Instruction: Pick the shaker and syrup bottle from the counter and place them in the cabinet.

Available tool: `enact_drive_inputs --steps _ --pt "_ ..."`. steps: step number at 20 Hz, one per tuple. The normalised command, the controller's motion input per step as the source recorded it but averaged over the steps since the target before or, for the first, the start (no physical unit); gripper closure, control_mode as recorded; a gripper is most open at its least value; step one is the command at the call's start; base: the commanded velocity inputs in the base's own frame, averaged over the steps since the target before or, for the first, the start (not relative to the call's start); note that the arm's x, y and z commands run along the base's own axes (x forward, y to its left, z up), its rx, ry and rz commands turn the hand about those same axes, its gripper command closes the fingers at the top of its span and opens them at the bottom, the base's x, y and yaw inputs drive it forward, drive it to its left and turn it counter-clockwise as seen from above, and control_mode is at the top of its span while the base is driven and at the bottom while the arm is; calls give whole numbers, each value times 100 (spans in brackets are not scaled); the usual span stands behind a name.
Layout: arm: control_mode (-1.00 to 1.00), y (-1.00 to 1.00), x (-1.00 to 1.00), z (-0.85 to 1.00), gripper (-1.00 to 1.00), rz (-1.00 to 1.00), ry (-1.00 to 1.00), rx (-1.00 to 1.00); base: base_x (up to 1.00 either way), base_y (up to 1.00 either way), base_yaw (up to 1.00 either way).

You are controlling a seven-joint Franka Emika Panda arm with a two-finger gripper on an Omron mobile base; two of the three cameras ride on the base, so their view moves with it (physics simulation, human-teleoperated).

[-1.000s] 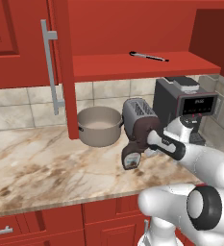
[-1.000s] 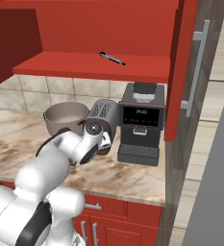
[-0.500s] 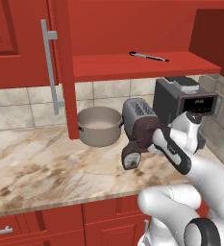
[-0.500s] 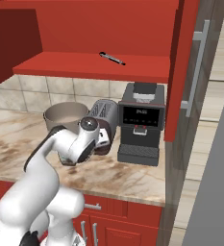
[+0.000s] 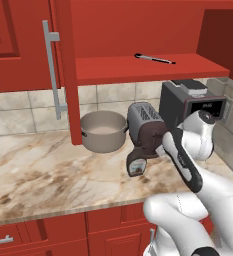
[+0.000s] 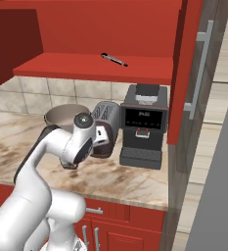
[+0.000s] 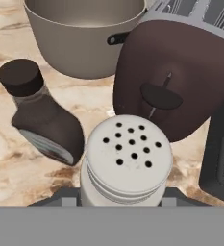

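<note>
The shaker, pale grey with a perforated cap, sits close in at the bottom centre of the hand view, and my gripper is shut on its body. The syrup bottle, dark brown with a dark cap, stands tilted on the counter just left of the shaker. From the left base the bottle rests in front of the toaster, with my gripper right beside it. The hand hides the shaker there. The red cabinet is open above, its door swung out at the left.
A grey pot stands against the tiled wall. Directly behind the hand is the brown-and-grey toaster, and a black coffee machine is to its right. A thin dark rod lies on the cabinet shelf.
The arm's forearm and elbow have swung down and toward the right while the hand stays low by the toaster. The syrup bottle has not moved.
</note>
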Motion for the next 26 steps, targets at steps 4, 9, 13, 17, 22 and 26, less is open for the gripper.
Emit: enact_drive_inputs --steps 4,9,13,17,22,26 --pt "-100 0 -22 34 100 -5 -2 0 0 0 0" --pt "-100 0 -21 39 100 -5 -3 0 0 0 0" --pt "-100 0 -16 42 100 -5 -5 0 0 0 0" --pt "-100 1 -12 43 100 -4 -8 0 0 0 0" --pt "-100 1 -11 35 100 -5 -12 0 0 0 0" --pt "-100 0 -13 39 100 -5 -12 0 0 0 0"
